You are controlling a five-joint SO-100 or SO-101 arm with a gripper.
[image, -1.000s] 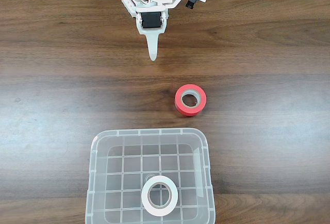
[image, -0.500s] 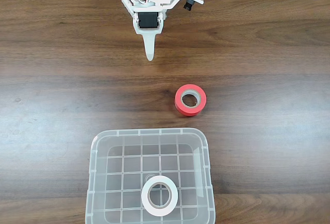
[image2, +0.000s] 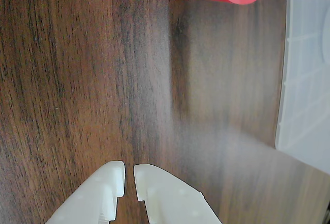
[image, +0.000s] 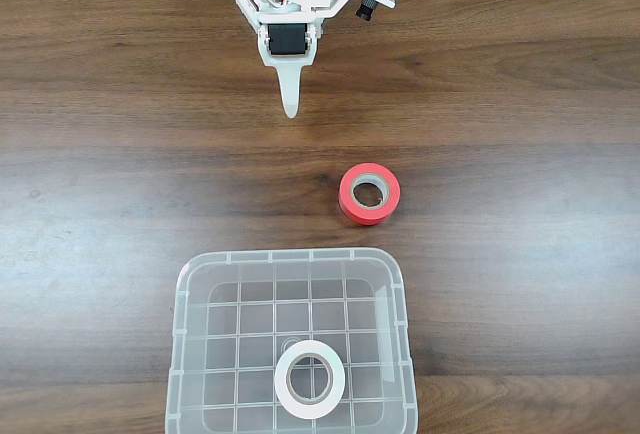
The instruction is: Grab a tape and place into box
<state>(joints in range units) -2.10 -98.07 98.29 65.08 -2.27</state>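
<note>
My pincer (image2: 129,180) is drawn in near my base at the far edge of the table (image: 120,194), its fingers nearly together and holding nothing. The tape (image: 310,379) lies flat inside the box (image: 183,354), near its front wall, so I judge the placing done. The red roll (image: 370,194) sits on the wood between me and the box; nothing more seems called for.
</note>
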